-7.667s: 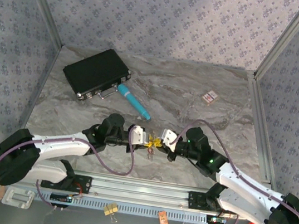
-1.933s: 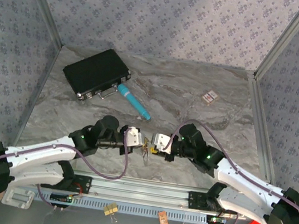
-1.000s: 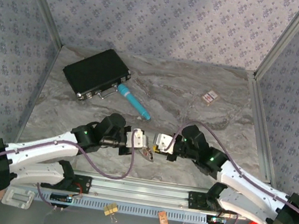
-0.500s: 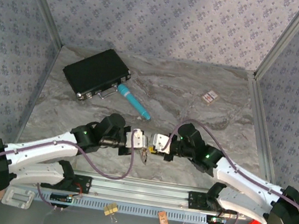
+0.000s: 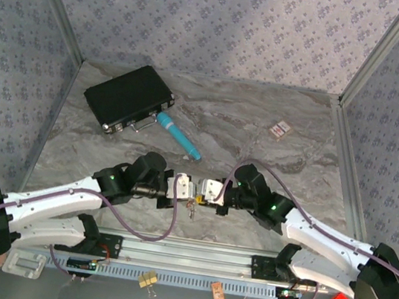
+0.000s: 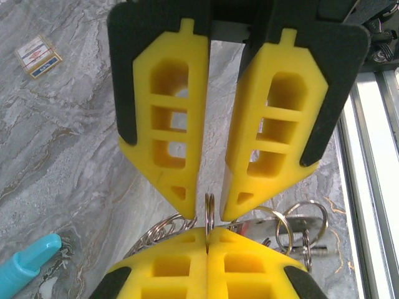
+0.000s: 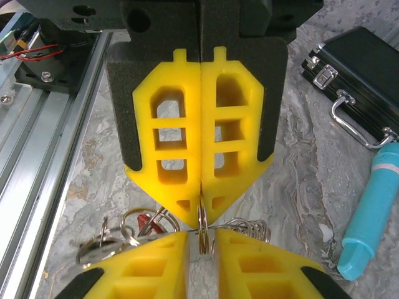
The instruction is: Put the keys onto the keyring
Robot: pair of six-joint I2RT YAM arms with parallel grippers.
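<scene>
Both grippers meet tip to tip well above the marble table, near its front edge. My left gripper (image 5: 189, 190) (image 6: 207, 232) is shut on the thin metal ring of the keyring (image 6: 209, 212) (image 7: 201, 225), holding it upright and edge-on. My right gripper (image 5: 205, 192) (image 7: 201, 242) faces it with jaws slightly apart. The ring stands in that gap, touching neither pad. Below the ring hang several more metal rings, a wire coil (image 7: 250, 228) and the keys (image 5: 191, 208). One red key head (image 7: 145, 222) shows; the yellow-orange one is hidden.
A teal pen-like tool (image 5: 179, 137) (image 7: 371, 212) and a black case (image 5: 128, 97) lie behind the grippers. A small card (image 5: 281, 128) is at the back right. The metal rail (image 5: 184, 252) runs along the front, with a binder clip (image 5: 148, 280) and orange tag (image 5: 218, 294) below it.
The right gripper has slid left up to the left gripper's tips and opened its jaws around the ring. The left gripper has shut on the ring, moving a little.
</scene>
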